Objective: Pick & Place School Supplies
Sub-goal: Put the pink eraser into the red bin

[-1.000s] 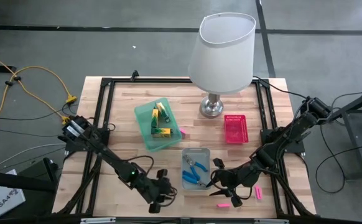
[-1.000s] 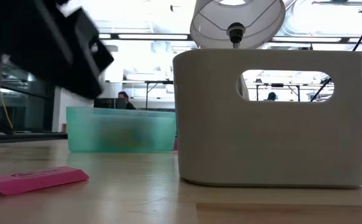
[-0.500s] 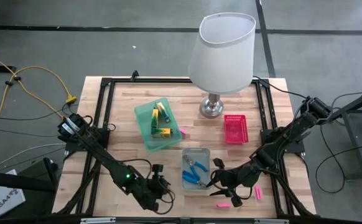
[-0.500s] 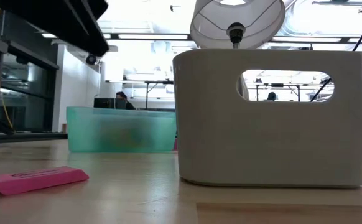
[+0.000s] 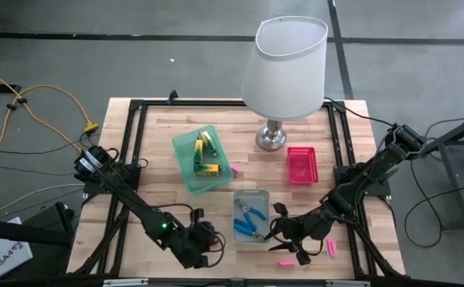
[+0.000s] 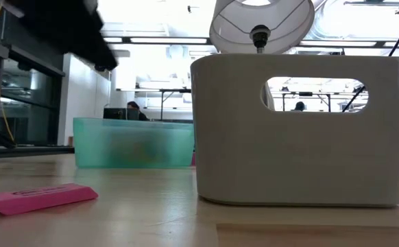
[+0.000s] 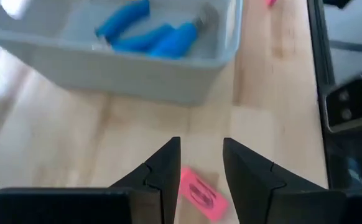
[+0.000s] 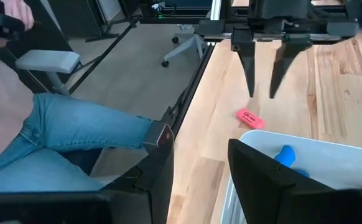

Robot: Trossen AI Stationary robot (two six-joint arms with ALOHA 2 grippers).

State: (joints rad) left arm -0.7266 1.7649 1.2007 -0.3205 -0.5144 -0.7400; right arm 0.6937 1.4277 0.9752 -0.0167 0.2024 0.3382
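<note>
A flat pink bar (image 7: 199, 196) lies on the wood near the table's front edge, also seen in the low view (image 6: 38, 197). My left gripper (image 7: 201, 163) hangs open above it, clear of it, its fingers (image 8: 250, 74) pointing down at a slant. The grey tray (image 5: 250, 199) holds blue-handled pliers (image 5: 252, 217). My right gripper (image 8: 199, 163) stands open beside that tray's right rim (image 8: 305, 140), with nothing between its fingers. Two more pink bars (image 5: 330, 247) (image 5: 285, 261) lie at the front right. Yellow-and-green pieces (image 5: 206, 150) sit in the green tray (image 5: 186, 163).
A white-shaded lamp (image 5: 284, 60) stands at the back centre, with a pink tray (image 5: 301, 165) to its right. A black frame (image 5: 132, 143) borders the table. A seated person's legs (image 8: 63, 134) show beyond the table's front edge. Bare wood lies at the front left.
My left gripper has risen from just above the table and tipped toward level, its dark body leaving the low view upward. The pink bar beneath it has stayed flat on the table.
</note>
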